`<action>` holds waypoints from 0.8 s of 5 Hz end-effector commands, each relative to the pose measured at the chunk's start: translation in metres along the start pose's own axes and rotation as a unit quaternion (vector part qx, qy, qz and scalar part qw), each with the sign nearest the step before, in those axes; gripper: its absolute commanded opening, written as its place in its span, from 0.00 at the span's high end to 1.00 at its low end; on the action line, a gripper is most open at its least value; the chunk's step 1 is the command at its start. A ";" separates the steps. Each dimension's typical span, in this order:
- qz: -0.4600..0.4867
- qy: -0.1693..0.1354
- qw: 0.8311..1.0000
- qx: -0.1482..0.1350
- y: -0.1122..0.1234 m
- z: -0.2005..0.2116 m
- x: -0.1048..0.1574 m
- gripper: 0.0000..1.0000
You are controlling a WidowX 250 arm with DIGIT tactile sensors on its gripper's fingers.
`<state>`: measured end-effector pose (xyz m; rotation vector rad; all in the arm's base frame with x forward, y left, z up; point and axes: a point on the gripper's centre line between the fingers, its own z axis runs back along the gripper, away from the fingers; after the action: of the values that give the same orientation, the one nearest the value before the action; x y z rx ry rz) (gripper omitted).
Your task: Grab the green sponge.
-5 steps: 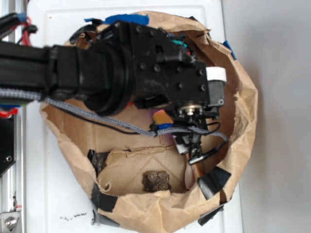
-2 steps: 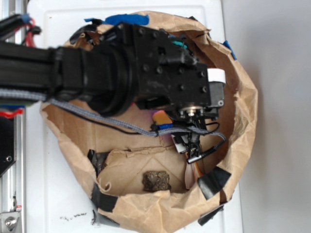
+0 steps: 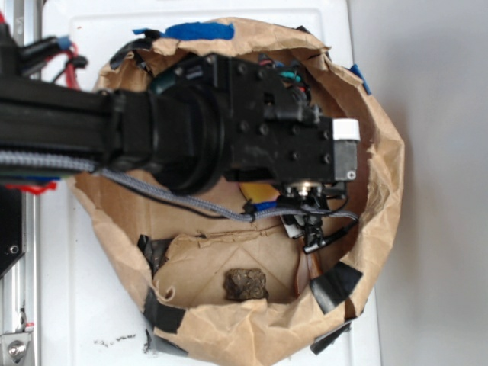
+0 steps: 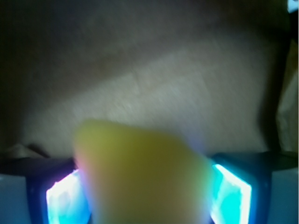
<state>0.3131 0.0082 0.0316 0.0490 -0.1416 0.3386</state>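
Observation:
In the wrist view a blurred yellow-green sponge point(image 4: 145, 172) fills the whole gap between my gripper's point(image 4: 147, 198) two glowing blue pads point(image 4: 63, 200), touching both, so the gripper is shut on it. Brown paper lies behind it. In the exterior view my black arm point(image 3: 252, 137) reaches from the left over the paper-lined basin. Its body hides the fingers, and only a yellow sliver of the sponge point(image 3: 258, 191) shows under the wrist.
The crumpled brown paper wall point(image 3: 385, 160) rings the work area, held by black tape point(image 3: 335, 284) and blue tape point(image 3: 198, 30). A dark brownish textured lump point(image 3: 245, 284) lies at the front of the basin. Grey cable point(image 3: 183, 200) hangs under the arm.
The arm has shifted slightly to the right and toward the front of the basin. The dark lump has not moved.

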 end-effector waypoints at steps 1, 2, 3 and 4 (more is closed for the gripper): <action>0.002 -0.014 1.000 -0.024 0.000 0.019 0.008 1.00; 0.003 -0.015 0.999 -0.028 0.001 0.027 0.009 1.00; -0.002 -0.015 0.999 -0.031 -0.007 0.035 0.025 1.00; -0.011 -0.013 1.000 -0.023 -0.012 0.070 0.031 1.00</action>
<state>0.3261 0.0028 0.0729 0.0250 -0.0719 0.3222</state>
